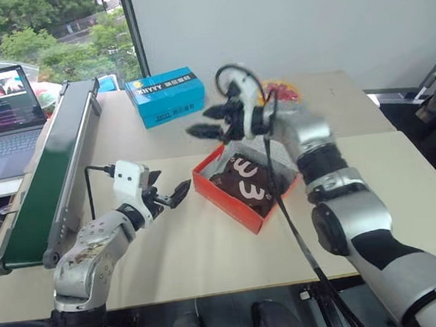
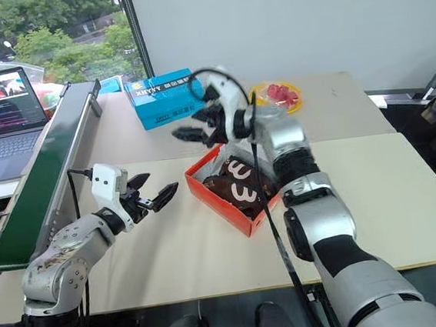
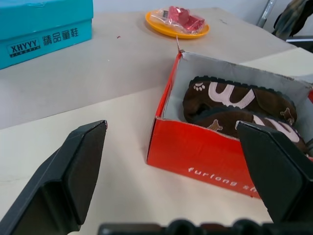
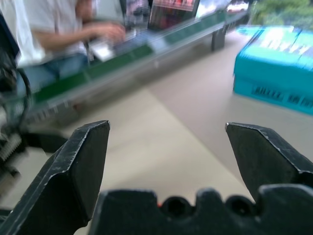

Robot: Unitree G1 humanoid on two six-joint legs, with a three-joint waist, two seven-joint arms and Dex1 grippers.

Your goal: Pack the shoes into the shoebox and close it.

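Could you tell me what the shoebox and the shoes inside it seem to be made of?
The shoebox looks like thin cardboard: matte red-orange outside, plain white inside, with a raw, slightly torn corner edge. The shoes seem to be soft suede or a suede-like fabric, going by the dull, napped dark brown surface; the pale squiggle and paw marks look stitched or printed on, which I cannot tell.

Bright, even daylight from the window (image 1: pixel 51 33) at the far left. Soft, faint shadows on the pale table (image 1: pixel 180 252), darkest just under the shoebox (image 1: pixel 241 207) edge. No hard glare; only a mild sheen on the blue box (image 1: pixel 167 96). Slightly washed out along the grey wall (image 1: pixel 281 18). Motion blur over the right tool (image 1: pixel 212 121) in the head views. Sharp close up in the left wrist view, shoes (image 3: pixel 230 105) crisp. Smeared and out of focus in the right wrist view, person (image 4: pixel 63 29) and conveyor (image 4: pixel 127 58) hazy.
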